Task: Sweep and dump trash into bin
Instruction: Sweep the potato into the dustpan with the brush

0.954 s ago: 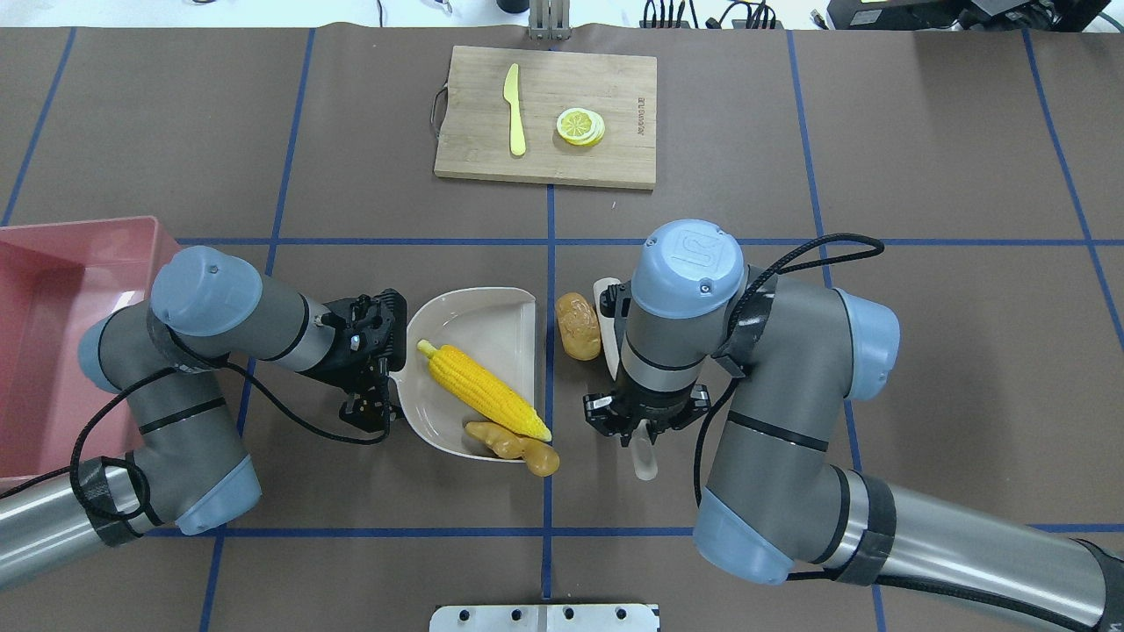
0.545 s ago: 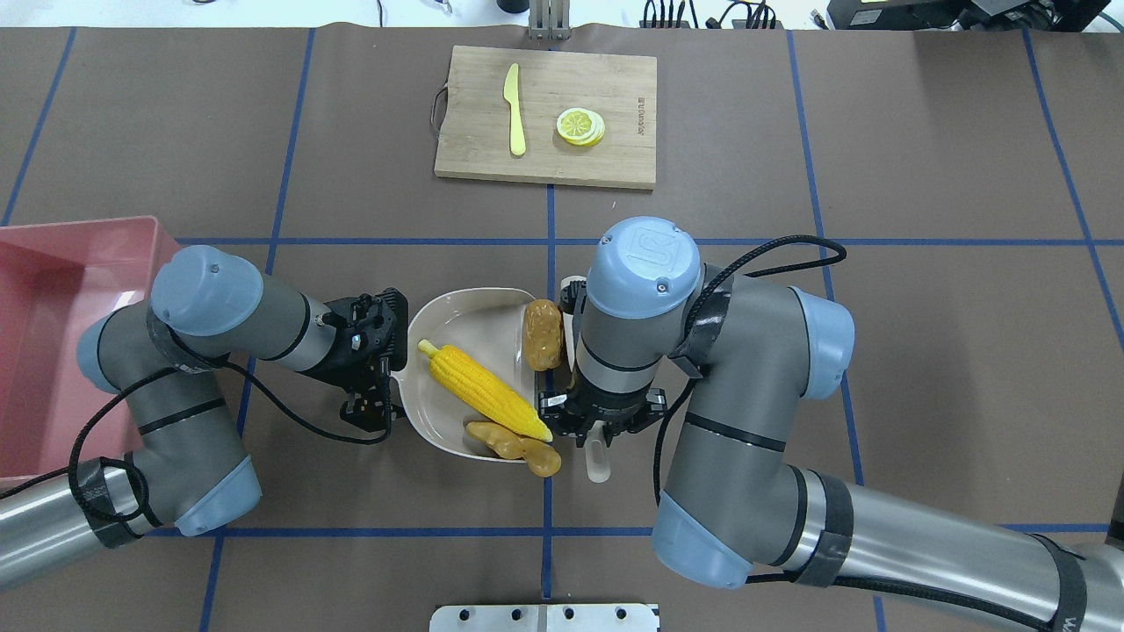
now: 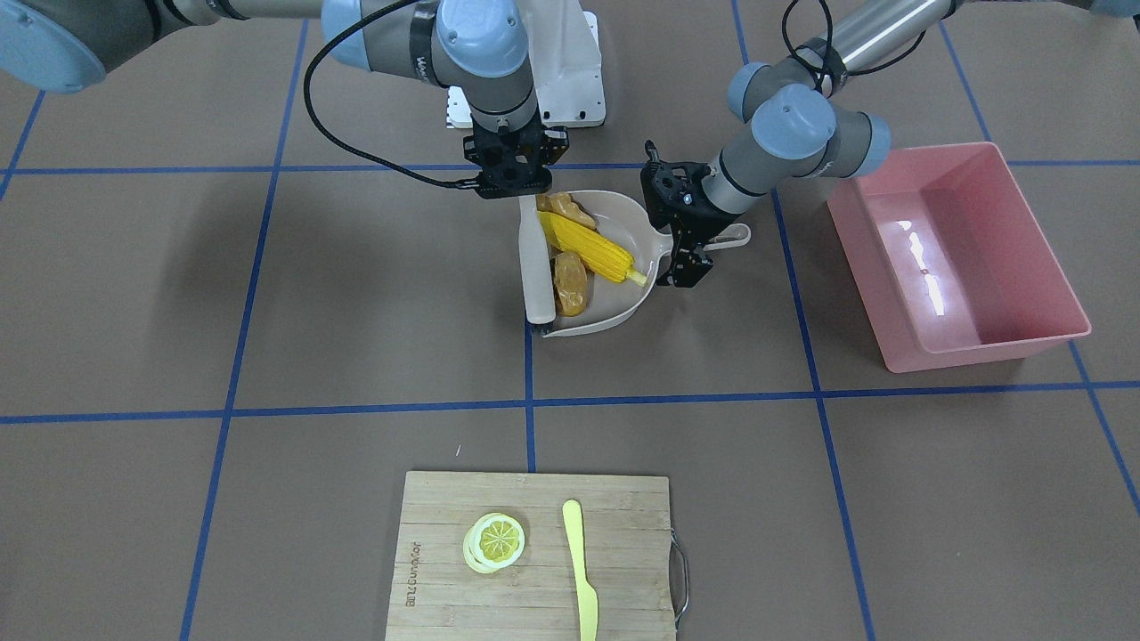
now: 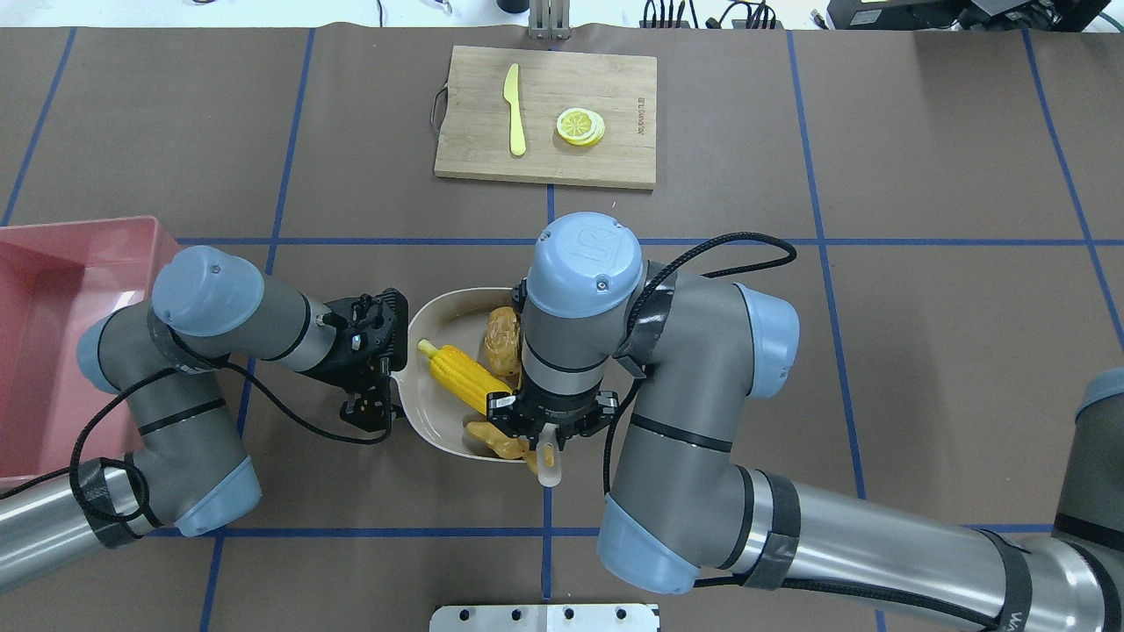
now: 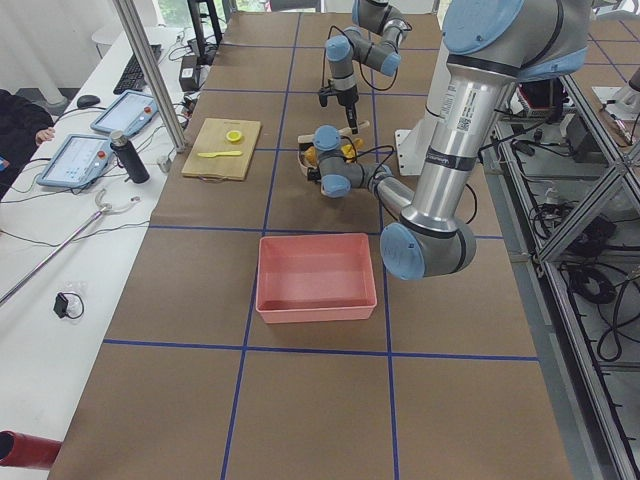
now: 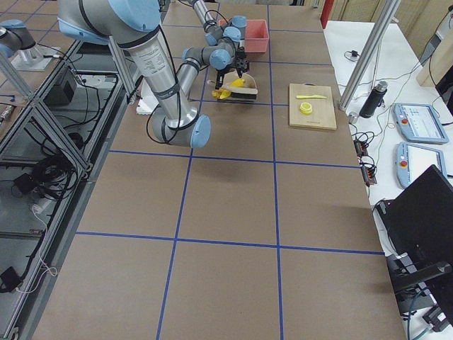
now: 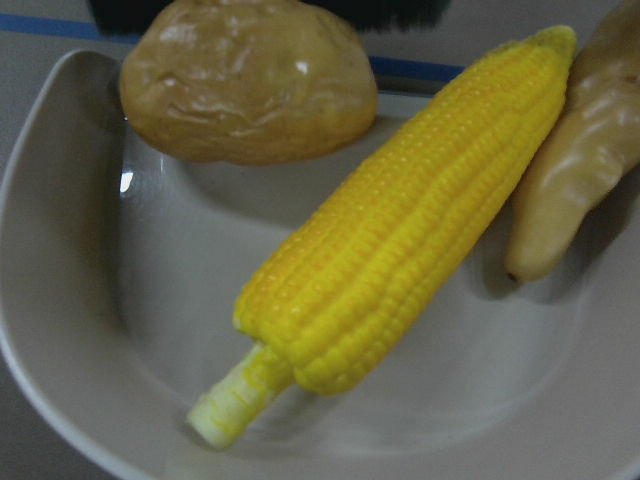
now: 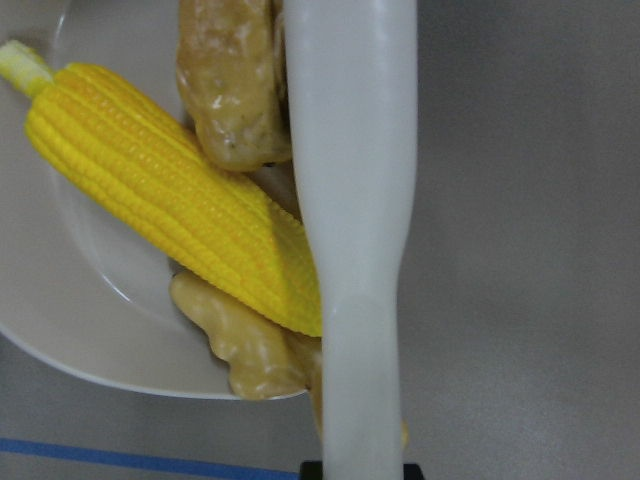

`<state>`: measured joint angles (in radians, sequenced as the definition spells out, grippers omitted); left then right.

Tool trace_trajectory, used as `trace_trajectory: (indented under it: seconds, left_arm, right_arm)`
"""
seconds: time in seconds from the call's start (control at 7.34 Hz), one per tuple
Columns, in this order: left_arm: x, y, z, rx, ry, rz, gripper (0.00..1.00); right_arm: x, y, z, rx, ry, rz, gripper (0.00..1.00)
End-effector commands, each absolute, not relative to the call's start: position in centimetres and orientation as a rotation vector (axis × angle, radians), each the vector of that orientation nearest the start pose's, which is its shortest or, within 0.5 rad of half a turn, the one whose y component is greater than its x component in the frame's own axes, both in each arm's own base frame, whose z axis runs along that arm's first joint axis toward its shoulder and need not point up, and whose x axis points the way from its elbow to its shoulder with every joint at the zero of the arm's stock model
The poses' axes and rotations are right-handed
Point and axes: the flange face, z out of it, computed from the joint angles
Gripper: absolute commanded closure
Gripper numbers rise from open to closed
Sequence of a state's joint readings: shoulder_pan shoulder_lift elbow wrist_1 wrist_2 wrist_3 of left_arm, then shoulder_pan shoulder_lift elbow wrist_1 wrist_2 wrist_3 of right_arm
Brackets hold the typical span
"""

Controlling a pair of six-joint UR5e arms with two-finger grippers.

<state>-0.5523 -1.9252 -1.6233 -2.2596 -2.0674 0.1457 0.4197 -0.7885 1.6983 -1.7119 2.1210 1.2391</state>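
Corn cob [image 3: 592, 247], potato [image 3: 570, 283] and ginger root [image 3: 568, 211] lie in the dustpan [image 3: 626, 210].

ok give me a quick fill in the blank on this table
The corn cob, potato and ginger root lie in the beige ____.
The right gripper holds a white scraper, the left gripper is open by the pan's ____.
The pink bin is ____.
The lemon slice sits on the wooden ____.
Missing: dustpan; handle; empty; cutting board
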Motion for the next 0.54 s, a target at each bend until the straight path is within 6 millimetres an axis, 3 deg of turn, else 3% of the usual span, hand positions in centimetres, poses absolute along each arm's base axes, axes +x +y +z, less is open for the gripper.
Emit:
trace_trajectory:
  seconds: [0.0,0.14,0.41]
  left_arm:
    - [49.2,-40.4,35.7,0.847,0.928,1.292,0.02]
    - [49.2,-40.4,35.7,0.847,0.928,1.292,0.02]
    - [49.2,-40.4,35.7,0.847,0.928,1.292,0.02]
  right_arm:
    - [-58.8,-34.9,13.0,-0.211,-0.897,-0.128,1.00]
    - [-59.2,-35.1,11.9,-0.226,-0.902,-0.123,1.00]
    - [-55.3,-37.7,11.2,-0.268,-0.910,-0.096,1.00]
